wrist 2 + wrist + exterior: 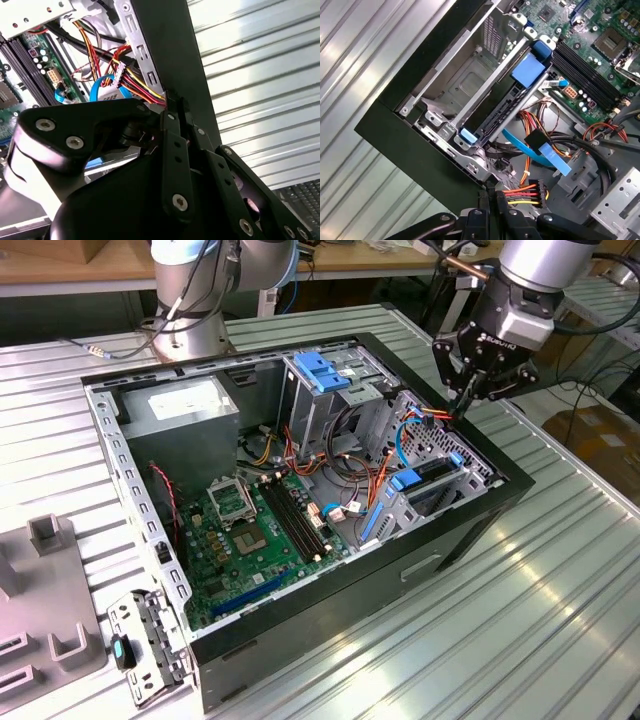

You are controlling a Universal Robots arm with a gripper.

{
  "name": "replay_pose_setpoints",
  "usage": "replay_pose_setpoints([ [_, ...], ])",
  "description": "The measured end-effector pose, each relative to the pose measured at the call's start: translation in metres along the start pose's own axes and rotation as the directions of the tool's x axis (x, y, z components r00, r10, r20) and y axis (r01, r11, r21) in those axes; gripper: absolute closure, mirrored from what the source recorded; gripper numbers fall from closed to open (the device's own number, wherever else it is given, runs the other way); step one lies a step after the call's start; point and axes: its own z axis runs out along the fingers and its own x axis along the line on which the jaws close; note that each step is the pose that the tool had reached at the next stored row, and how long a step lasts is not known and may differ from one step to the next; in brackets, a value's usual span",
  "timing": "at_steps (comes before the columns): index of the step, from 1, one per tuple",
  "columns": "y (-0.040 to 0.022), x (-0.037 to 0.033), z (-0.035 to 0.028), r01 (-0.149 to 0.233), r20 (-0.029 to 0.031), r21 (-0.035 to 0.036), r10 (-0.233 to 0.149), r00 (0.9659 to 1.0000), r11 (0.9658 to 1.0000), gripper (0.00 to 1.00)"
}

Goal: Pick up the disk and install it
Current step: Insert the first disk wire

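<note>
The disk (432, 472) sits edge-on in the lower drive bay at the case's front corner, with its blue rail tabs showing. In the first wrist view the disk (495, 107) lies in the metal bay with a blue tab at each end. My gripper (463, 405) hangs over the case's rim just behind that bay. In both wrist views the gripper (492, 192) (175, 102) has its fingers pressed together on the red, yellow and orange wires of a power cable (525, 192), close to its black plug.
The open computer case (470, 530) lies on a ribbed metal table. Inside are the motherboard (260, 530), a grey power-supply box (180, 405) and a drive cage with a blue top (325, 370). A loose blue data cable (540, 155) hangs near the bay. A metal bracket (145, 645) lies outside.
</note>
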Motion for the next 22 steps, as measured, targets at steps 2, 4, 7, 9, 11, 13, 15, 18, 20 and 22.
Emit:
replay_pose_setpoints([
  [2,0.0000,0.0000,0.0001,-0.037,-0.0010,-0.0010,0.037,0.9993,0.9993,0.83],
  [4,0.0000,0.0001,0.0001,-0.061,-0.0017,-0.0016,0.061,0.9981,0.9981,0.83],
  [7,0.0019,-0.0014,0.0002,-0.077,-0.0019,-0.0019,0.077,0.9970,0.9970,0.83],
  [9,0.0057,-0.0043,-0.0001,-0.077,-0.0022,-0.0020,0.077,0.9970,0.9970,0.83],
  [11,0.0082,-0.0064,-0.0002,-0.077,-0.0022,-0.0020,0.077,0.9970,0.9970,0.83],
  [13,0.0102,-0.0077,-0.0003,-0.081,-0.0022,-0.0019,0.081,0.9967,0.9967,0.83],
  [15,0.0102,-0.0077,-0.0002,-0.108,-0.0030,-0.0026,0.108,0.9941,0.9941,0.83],
  [18,0.0102,-0.0077,-0.0001,-0.156,-0.0045,-0.0038,0.156,0.9877,0.9877,0.83],
  [20,0.0102,-0.0078,0.0000,-0.183,-0.0053,-0.0043,0.183,0.9830,0.9830,0.83],
  [22,0.0102,-0.0078,0.0002,-0.221,-0.0065,-0.0051,0.221,0.9752,0.9752,0.83],
])
